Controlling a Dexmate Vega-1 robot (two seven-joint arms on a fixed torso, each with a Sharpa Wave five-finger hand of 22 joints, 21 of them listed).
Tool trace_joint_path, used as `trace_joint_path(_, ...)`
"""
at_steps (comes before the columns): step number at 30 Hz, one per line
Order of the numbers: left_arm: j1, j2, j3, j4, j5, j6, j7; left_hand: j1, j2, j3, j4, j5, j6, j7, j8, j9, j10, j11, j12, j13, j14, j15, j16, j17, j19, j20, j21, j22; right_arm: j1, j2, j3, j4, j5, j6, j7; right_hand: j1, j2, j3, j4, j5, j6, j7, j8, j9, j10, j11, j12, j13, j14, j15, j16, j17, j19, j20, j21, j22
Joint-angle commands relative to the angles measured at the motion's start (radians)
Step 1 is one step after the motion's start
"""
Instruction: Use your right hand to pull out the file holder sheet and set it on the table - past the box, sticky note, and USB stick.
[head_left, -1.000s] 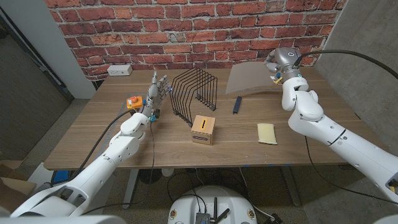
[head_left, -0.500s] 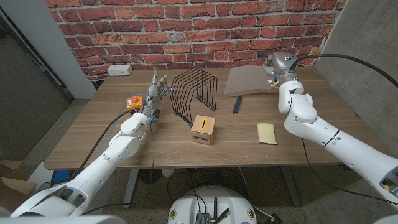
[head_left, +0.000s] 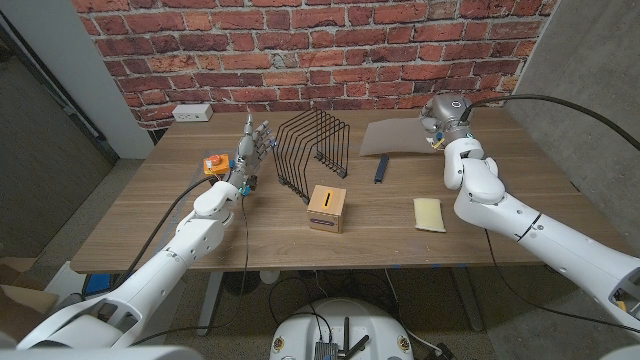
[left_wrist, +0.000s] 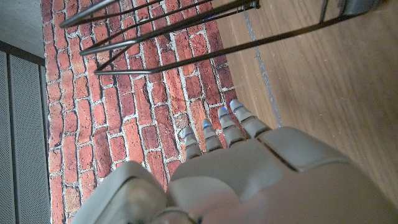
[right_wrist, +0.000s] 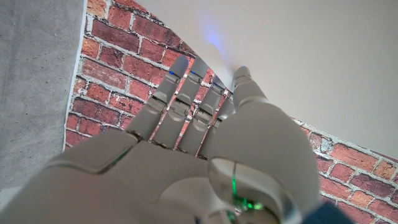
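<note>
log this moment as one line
right robot hand: holds sheet | sheet: low at far table | left robot hand: open by file holder

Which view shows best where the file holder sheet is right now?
The head view: the file holder sheet lies at the table's far side, beyond the USB stick, with the right robot hand at its edge. The right wrist view gives a close pale surface only.

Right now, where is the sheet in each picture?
Head view: the sheet lies at the table's far side, by the right hand, past the USB stick.
Left wrist view: not in it.
Right wrist view: the pale sheet lies beyond the fingers.
Shared landmark: the brick wall.
</note>
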Motion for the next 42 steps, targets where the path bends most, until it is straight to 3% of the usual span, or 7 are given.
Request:
trace_joint_path(1, 0.0, 0.0, 0.0, 0.0, 0.0, 0.0, 0.0, -0.002, 0.01, 0.0, 0.006, 0.007, 0.003, -0.006, 0.007, 0.002, -0.001, -0.009, 0.006, 0.005, 0.006, -0.004, 0.006, 0.003, 0.006, 0.002, 0.008, 0.006, -0.005, -0.011, -0.016, 0.001, 0.005, 0.006, 0.03, -0.009, -0.002, 0.006, 0.001, -0.002, 0.01, -0.002, -0.002, 0.003, 0.005, -0.002, 0.0, 0.003, 0.009, -0.067, 0.0, 0.003, -0.006, -0.129, 0.008, 0.0)
trace_joint_path(25, 0.0, 0.0, 0.0, 0.0, 0.0, 0.0, 0.0, -0.002, 0.011, 0.0, 0.006, 0.007, 0.004, -0.004, 0.008, 0.002, 0.001, -0.007, 0.006, 0.005, 0.007, -0.003, 0.006, 0.003, 0.006, 0.002, 0.008, 0.006, -0.064, -0.062, -0.024, -0.073, -0.009, -0.029, 0.099, -0.016, -0.003, 0.009, 0.002, -0.002, 0.009, -0.004, -0.005, 0.003, 0.001, -0.002, -0.005, -0.002, 0.003, -0.067, -0.004, 0.004, -0.009, -0.129, 0.011, -0.001)
trace_joint_path(42, 0.0, 0.0, 0.0, 0.0, 0.0, 0.001, 0.0, -0.002, 0.01, 0.0, 0.006, 0.007, 0.004, -0.005, 0.007, 0.002, 0.0, -0.009, 0.006, 0.005, 0.006, -0.004, 0.006, 0.003, 0.006, 0.002, 0.008, 0.006, -0.08, -0.103, -0.038, -0.095, -0.038, 0.006, 0.184, -0.028, -0.012, 0.01, 0.004, -0.003, -0.001, -0.011, -0.013, 0.004, -0.014, -0.003, -0.013, -0.016, -0.046, -0.065, -0.028, -0.004, -0.033, -0.128, 0.002, -0.005)
